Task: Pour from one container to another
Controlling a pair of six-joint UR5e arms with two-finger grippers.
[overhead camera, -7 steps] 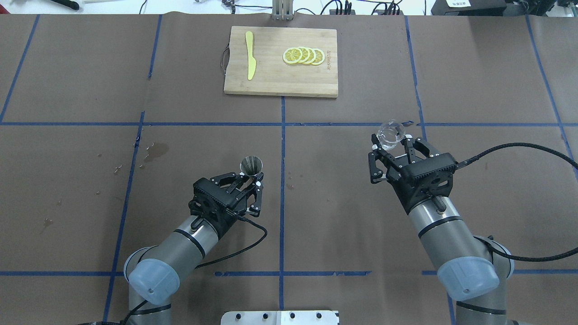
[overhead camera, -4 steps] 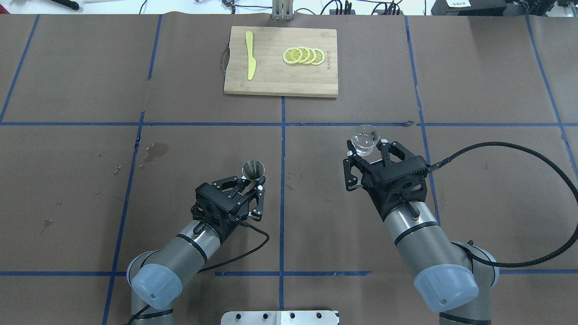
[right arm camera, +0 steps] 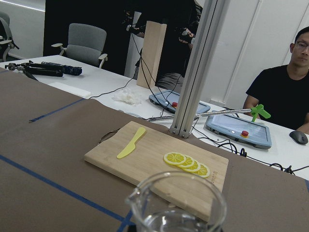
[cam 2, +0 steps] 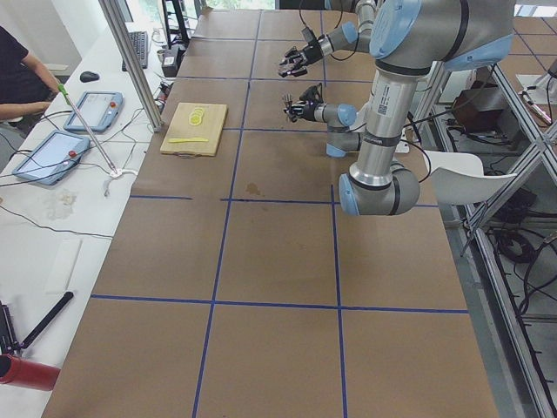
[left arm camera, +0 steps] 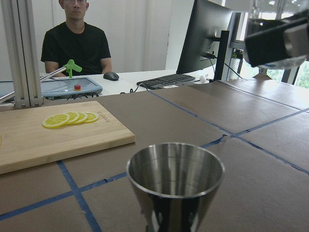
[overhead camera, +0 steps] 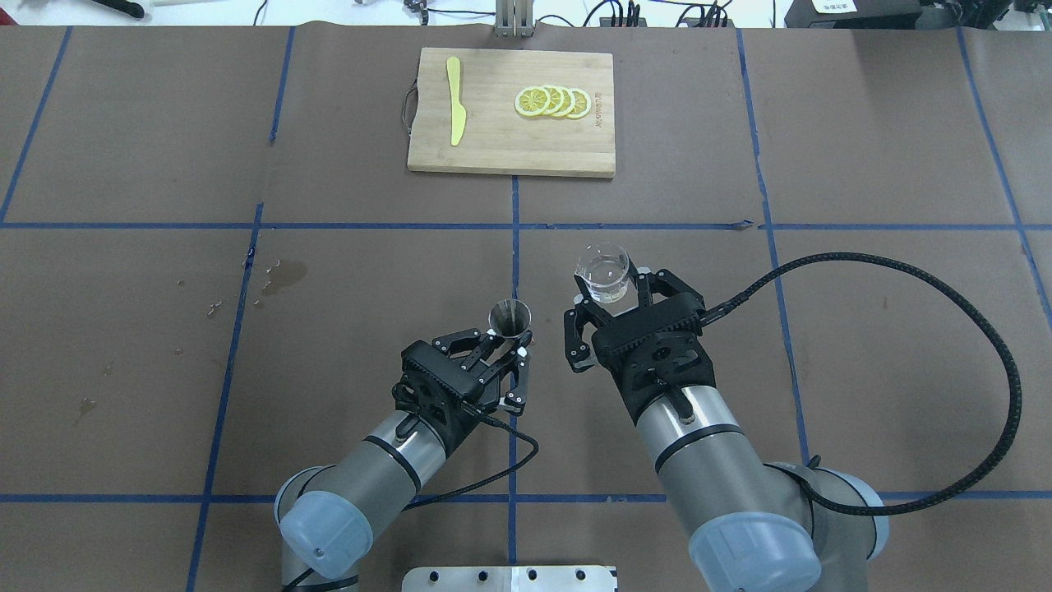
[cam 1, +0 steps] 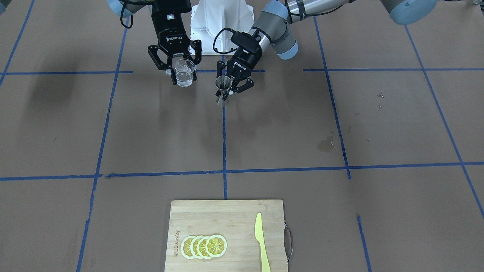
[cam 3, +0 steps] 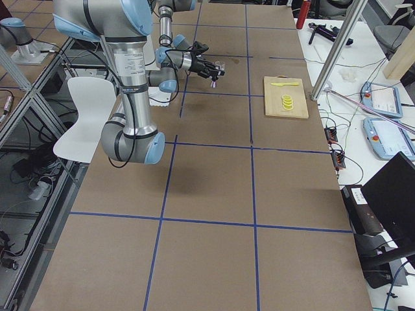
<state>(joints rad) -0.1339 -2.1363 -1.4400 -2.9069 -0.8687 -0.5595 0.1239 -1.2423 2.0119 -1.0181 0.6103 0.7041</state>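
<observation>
The steel jigger (overhead camera: pixel 509 315) stands upright just left of the centre tape line, and my left gripper (overhead camera: pixel 509 336) is shut on its narrow waist. In the front-facing view the jigger (cam 1: pixel 222 89) sits between the fingers of the left gripper (cam 1: pixel 228 87). Its open cup (left arm camera: pixel 175 178) shows at the lower middle of the left wrist view. The clear glass tumbler (overhead camera: pixel 603 274), with liquid in it, is held upright in my right gripper (overhead camera: pixel 613 294), which is shut on it. The tumbler (cam 1: pixel 184 73) hangs to the jigger's right and higher. Its rim (right arm camera: pixel 176 202) shows in the right wrist view.
A wooden cutting board (overhead camera: pixel 493 152) lies at the far middle, with lemon slices (overhead camera: pixel 552 101) and a yellow knife (overhead camera: pixel 454 100) on it. Wet spots (overhead camera: pixel 281 275) mark the paper at the left. A black cable (overhead camera: pixel 945 288) loops out to the right of my right arm.
My right gripper has carried the tumbler left and nearer to the jigger. The left gripper has carried the jigger a little right, up to the centre line.
</observation>
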